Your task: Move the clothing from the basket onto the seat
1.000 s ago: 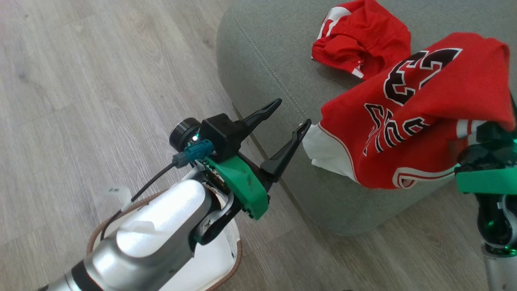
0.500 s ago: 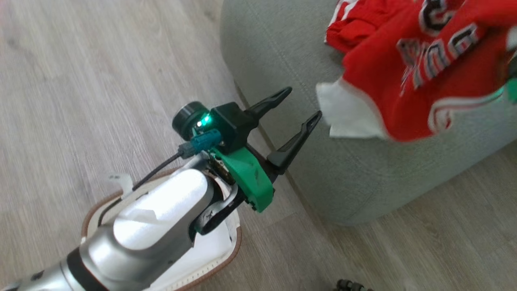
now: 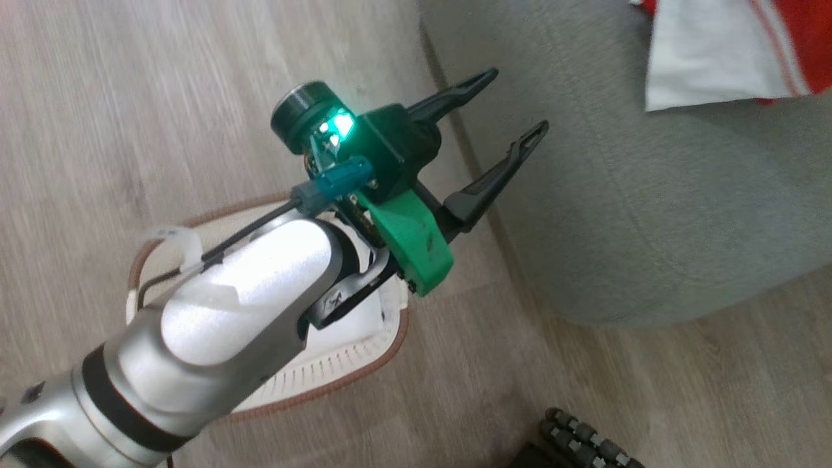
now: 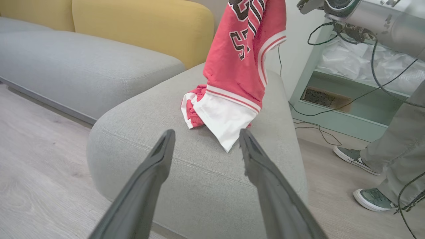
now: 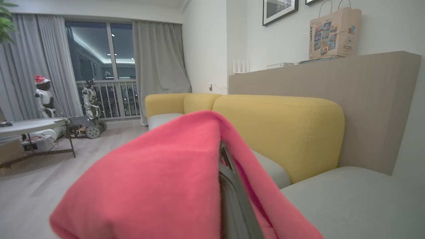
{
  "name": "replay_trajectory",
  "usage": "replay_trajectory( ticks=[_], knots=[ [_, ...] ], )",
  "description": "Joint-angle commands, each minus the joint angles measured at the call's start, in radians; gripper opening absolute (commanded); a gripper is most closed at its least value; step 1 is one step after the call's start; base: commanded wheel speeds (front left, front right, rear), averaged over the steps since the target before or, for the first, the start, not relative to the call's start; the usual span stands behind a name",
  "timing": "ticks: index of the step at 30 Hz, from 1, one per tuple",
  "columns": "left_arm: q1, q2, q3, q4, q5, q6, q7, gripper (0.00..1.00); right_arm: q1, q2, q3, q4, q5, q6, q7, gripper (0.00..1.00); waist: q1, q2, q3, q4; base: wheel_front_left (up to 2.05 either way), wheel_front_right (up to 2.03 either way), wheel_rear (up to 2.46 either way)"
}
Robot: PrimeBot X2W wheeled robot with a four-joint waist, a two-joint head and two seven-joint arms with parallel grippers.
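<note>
The right claw [image 5: 223, 156], clamped shut on the red jersey [image 4: 239, 59], is carrying it sideways over the seat, and the hem is now dangling mid-seat beside the crumpled garment [image 4: 194, 113]. The left claw [image 3: 518, 99] is hanging wide open and empty near the basket [image 3: 338, 377]. Lowering and release are likely coming next.
</note>
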Motion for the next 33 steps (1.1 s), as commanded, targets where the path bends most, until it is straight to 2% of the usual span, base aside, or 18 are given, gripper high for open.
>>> replay_trajectory(
  ticks=[1,6,15,19,20,21,23,25,28,29,30,31,33],
  knots=[
    [-0.052,0.018,0.031,-0.038,0.012,-0.005,0.007,1.0,-0.047,-0.053,-0.013,0.021,-0.02,0.0,-0.019,0.0,-0.0003,0.0,0.075,0.052,0.0,0.0,0.0],
    [-0.075,0.017,0.026,-0.048,0.023,-0.009,0.011,1.0,-0.102,-0.084,0.022,0.18,-0.09,0.0,-0.021,0.0,-0.0003,0.0,0.133,0.085,0.0,0.0,0.0],
    [-0.097,0.017,0.022,-0.059,0.036,-0.008,0.01,1.0,-0.131,-0.059,0.121,0.392,-0.141,0.0,0.034,0.0,-0.0003,0.0,0.205,0.124,0.0,0.0,0.0],
    [-0.098,0.017,0.023,-0.055,0.036,-0.007,0.005,1.0,-0.135,-0.037,0.15,0.451,-0.13,0.0,0.092,0.0,-0.0003,0.0,0.211,0.132,0.0,0.0,0.0],
    [-0.097,0.018,0.023,-0.054,0.035,-0.006,0.002,1.0,-0.137,-0.029,0.154,0.476,-0.118,0.0,0.128,0.0,-0.0003,0.0,0.21,0.134,0.0,0.0,0.0],
    [-0.095,0.017,0.023,-0.051,0.033,-0.006,-0.003,1.0,-0.14,-0.022,0.181,0.515,-0.113,0.0,0.212,0.0,-0.0003,0.0,0.208,0.137,0.0,0.0,0.0],
    [-0.092,0.016,0.024,-0.048,0.03,-0.006,-0.009,1.0,-0.146,-0.026,0.195,0.553,-0.105,0.0,0.285,0.0,-0.0003,0.0,0.203,0.141,0.0,0.0,0.0],
    [-0.09,0.015,0.025,-0.043,0.029,-0.005,-0.016,1.0,-0.152,-0.023,0.211,0.578,-0.095,0.0,0.357,0.33,-0.0003,0.0,0.196,0.142,0.0,0.0,0.0],
    [-0.086,0.016,0.026,-0.037,0.026,-0.003,-0.024,1.0,-0.16,-0.03,0.229,0.577,-0.092,0.0,0.374,0.41,-0.0003,0.0,0.185,0.14,0.0,0.0,0.0],
    [-0.084,0.015,0.026,-0.034,0.025,-0.002,-0.027,1.0,-0.161,-0.031,0.234,0.577,-0.09,0.0,0.377,0.55,-0.0003,0.0,0.179,0.139,0.0,0.0,0.0],
    [-0.082,0.014,0.025,-0.031,0.023,-0.002,-0.03,1.0,-0.163,-0.033,0.24,0.576,-0.089,0.0,0.377,0.88,-0.0003,0.0,0.172,0.138,0.0,0.0,0.0],
    [-0.079,0.013,0.025,-0.029,0.022,-0.002,-0.034,1.0,-0.164,-0.038,0.246,0.575,-0.091,0.0,0.376,1.0,-0.0003,0.0,0.164,0.137,0.0,0.0,0.0],
    [-0.074,0.01,0.024,-0.021,0.018,-0.003,-0.042,1.0,-0.166,-0.043,0.258,0.578,-0.089,0.0,0.379,1.0,-0.0003,0.0,0.145,0.134,0.0,0.0,0.0]
  ],
)
